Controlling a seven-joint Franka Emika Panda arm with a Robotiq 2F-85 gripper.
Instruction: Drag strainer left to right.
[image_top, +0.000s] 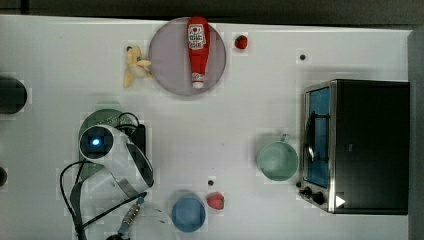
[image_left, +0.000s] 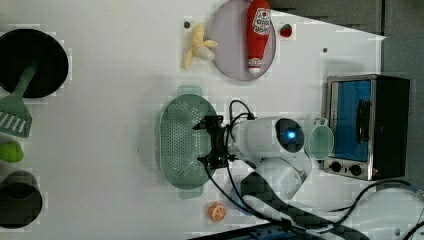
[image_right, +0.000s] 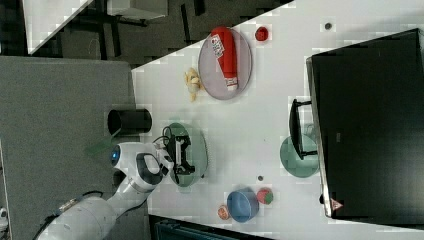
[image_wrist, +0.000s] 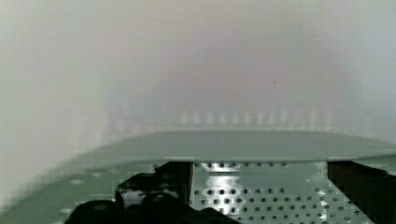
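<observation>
Green strainer (image_left: 177, 142): on white table (image_left: 110, 125).
Gripper (image_left: 207, 142): over strainer's bowl, jaws wide apart, nothing held.

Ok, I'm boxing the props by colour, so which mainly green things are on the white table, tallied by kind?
Pale green perforated plastic oval strainer: 1
Smooth teal-green mug with a handle: 1
Green slotted spatula: 1
Small yellow-green toy fruit: 1
Total: 4
</observation>
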